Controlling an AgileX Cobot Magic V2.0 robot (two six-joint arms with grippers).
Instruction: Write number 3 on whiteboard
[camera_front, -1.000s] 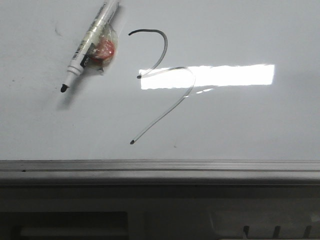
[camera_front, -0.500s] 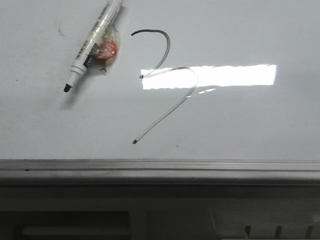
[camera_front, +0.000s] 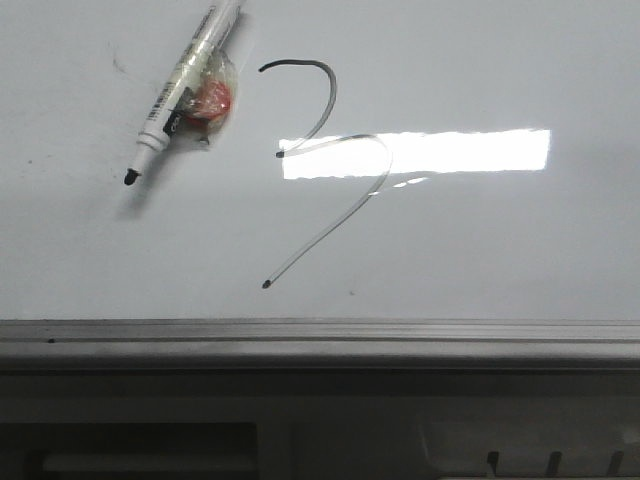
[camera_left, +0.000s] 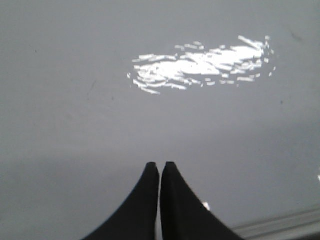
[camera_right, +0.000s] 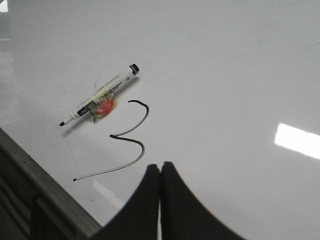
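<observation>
The number 3 (camera_front: 335, 150) is drawn in thin black line on the whiteboard (camera_front: 500, 240), with a small top loop and a long slanting lower stroke; it shows too in the right wrist view as the number 3 (camera_right: 134, 137). A white marker (camera_front: 180, 85) lies uncapped to its left, a red blob in clear wrap against its side, seen again as the marker (camera_right: 100, 95). My right gripper (camera_right: 161, 165) is shut and empty above the whiteboard (camera_right: 225, 75), apart from the figure. My left gripper (camera_left: 160, 165) is shut and empty over bare whiteboard (camera_left: 75, 125).
The grey metal edge rail (camera_front: 320, 335) runs along the board's near side, with a dark ledge below it. A bright rectangular glare (camera_front: 440, 152) crosses the figure's middle. Faint smudges (camera_front: 118, 66) mark the board near the marker.
The view shifts slightly back and forth; the marker and the drawn figure keep their places on the board.
</observation>
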